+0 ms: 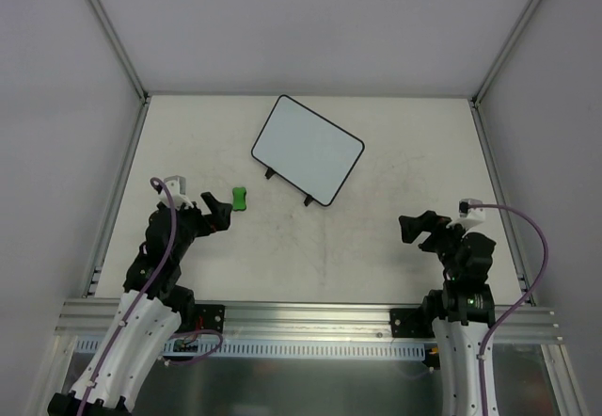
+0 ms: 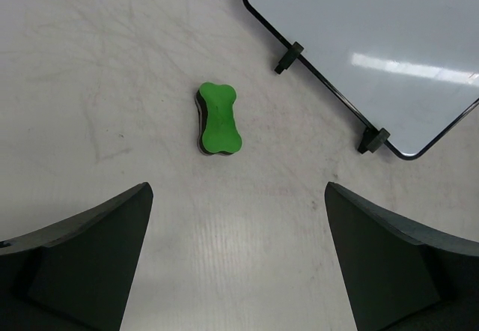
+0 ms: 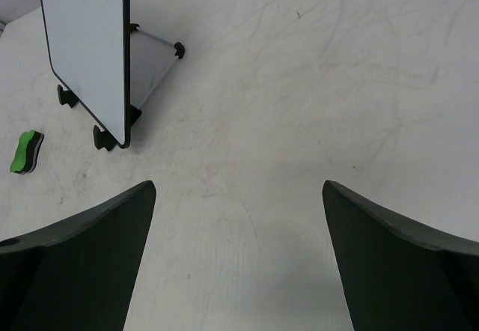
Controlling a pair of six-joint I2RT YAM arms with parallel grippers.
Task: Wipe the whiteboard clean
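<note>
The whiteboard [image 1: 308, 149], white with a thin black frame and two black feet, stands tilted on the table at the back middle; its face looks blank. It also shows in the left wrist view [image 2: 389, 54] and at a slant in the right wrist view [image 3: 86, 43]. A small green eraser [image 1: 240, 198] lies on the table left of the board, seen too in the left wrist view [image 2: 218, 117] and the right wrist view [image 3: 26, 152]. My left gripper [image 1: 222, 211] is open and empty, just short of the eraser. My right gripper [image 1: 419, 229] is open and empty at the right.
The pale tabletop [image 1: 376, 237] is scuffed. Metal rails [image 1: 118, 190] run along the table's left and right edges, with white walls around. The arm bases sit on a metal bar [image 1: 310, 317] at the near edge.
</note>
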